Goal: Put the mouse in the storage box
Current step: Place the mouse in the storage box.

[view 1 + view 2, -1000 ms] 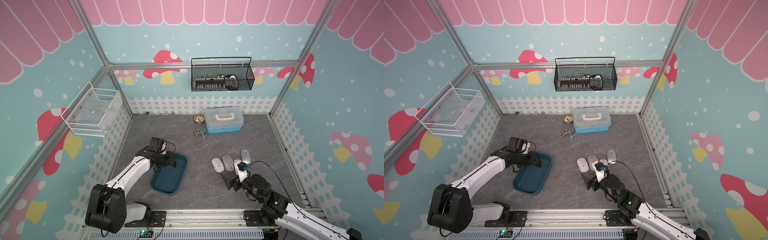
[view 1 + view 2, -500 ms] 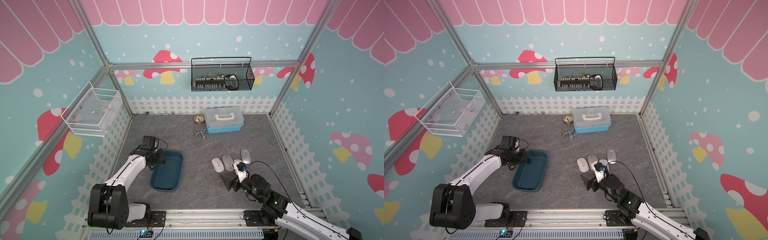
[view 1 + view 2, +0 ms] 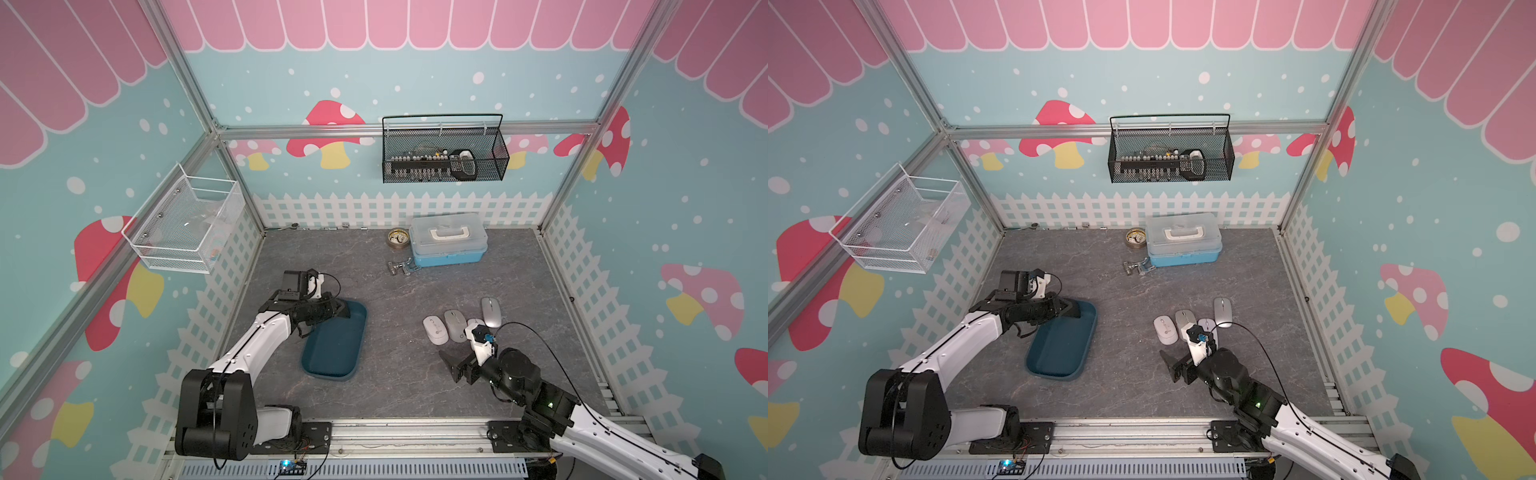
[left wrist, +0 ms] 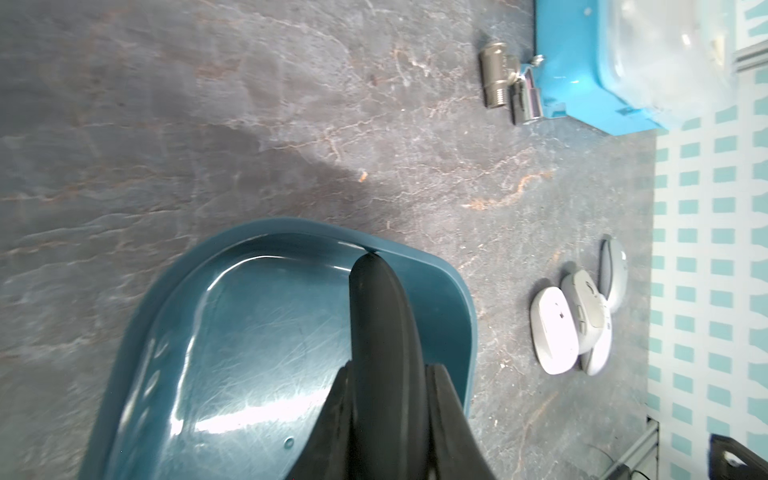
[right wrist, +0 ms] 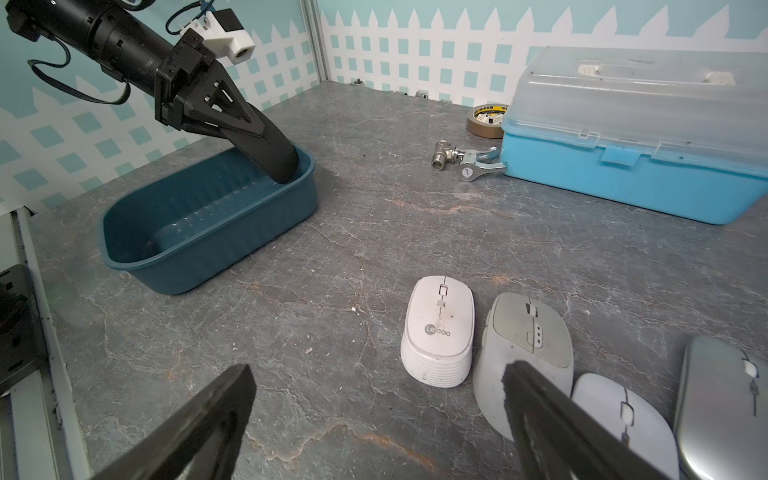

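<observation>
The right tool (image 5: 378, 374) gapes empty, four mice (image 3: 455, 330) lie well apart from the storage box (image 3: 332, 351), the left tool (image 5: 282, 166) dips a black mouse inside it: nothing stowed yet

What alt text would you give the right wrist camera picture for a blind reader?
Four computer mice lie on a grey table before the open right claw. Across the table, the left claw dips a black mouse into an otherwise empty dark teal storage box.
</observation>
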`<state>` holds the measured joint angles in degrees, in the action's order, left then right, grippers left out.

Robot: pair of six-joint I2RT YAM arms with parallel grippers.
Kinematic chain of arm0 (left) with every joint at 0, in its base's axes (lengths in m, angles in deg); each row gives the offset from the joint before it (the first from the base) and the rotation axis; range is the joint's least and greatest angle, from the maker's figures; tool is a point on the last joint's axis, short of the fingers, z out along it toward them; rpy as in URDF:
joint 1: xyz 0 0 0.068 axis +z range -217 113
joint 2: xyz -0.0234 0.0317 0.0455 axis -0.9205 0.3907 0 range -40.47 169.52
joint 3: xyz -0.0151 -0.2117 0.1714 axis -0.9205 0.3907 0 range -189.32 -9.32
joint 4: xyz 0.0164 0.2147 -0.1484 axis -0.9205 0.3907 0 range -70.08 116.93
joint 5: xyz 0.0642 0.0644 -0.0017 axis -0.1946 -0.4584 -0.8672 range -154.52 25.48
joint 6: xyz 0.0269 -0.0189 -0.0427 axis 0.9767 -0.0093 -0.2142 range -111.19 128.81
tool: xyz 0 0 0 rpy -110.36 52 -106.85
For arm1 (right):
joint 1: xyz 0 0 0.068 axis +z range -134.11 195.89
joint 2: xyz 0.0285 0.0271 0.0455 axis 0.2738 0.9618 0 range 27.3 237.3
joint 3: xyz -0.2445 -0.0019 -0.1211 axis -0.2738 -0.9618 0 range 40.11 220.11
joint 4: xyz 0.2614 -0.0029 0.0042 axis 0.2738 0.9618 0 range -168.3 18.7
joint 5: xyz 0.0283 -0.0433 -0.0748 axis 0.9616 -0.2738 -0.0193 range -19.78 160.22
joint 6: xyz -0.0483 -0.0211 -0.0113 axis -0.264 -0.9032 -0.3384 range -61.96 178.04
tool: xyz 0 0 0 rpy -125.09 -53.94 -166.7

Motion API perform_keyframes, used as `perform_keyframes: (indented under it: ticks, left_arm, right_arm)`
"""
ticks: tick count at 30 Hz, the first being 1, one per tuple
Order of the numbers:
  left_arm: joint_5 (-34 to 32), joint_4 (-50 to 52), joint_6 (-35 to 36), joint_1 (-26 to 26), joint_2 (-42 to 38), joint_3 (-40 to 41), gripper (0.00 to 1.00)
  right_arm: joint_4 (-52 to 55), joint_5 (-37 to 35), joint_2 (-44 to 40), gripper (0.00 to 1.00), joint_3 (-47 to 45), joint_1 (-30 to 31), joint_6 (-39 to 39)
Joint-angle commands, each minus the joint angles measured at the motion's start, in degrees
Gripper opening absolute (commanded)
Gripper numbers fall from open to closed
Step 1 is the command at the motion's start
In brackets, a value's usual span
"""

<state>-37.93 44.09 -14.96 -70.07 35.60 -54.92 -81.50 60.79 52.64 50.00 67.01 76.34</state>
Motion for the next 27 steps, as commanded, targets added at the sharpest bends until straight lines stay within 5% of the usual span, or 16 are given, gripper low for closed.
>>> perform_keyframes:
  ticks: [1,8,22,27]
  left_arm:
    - [3.2,-1.2,0.8,0.2,2.5,0.7,0.04]
    - [3.9,0.0,1.6,0.2,5.4,1.6,0.1]
    - [0.1,1.0,1.9,0.2,7.3,0.3,0.55]
    - [-3.5,1.7,1.6,0.2,7.3,-0.4,0.64]
  right_arm:
    - [-0.5,-0.4,-0.7,0.99,0.1,0.4,0.7]
    - [-0.2,-0.9,-1.1,0.99,0.1,0.4,1.0]
    - [-0.2,-1.1,-0.2,0.99,0.2,0.4,1.0]
    - [0.0,-2.0,-0.7,0.99,0.2,0.4,0.9]
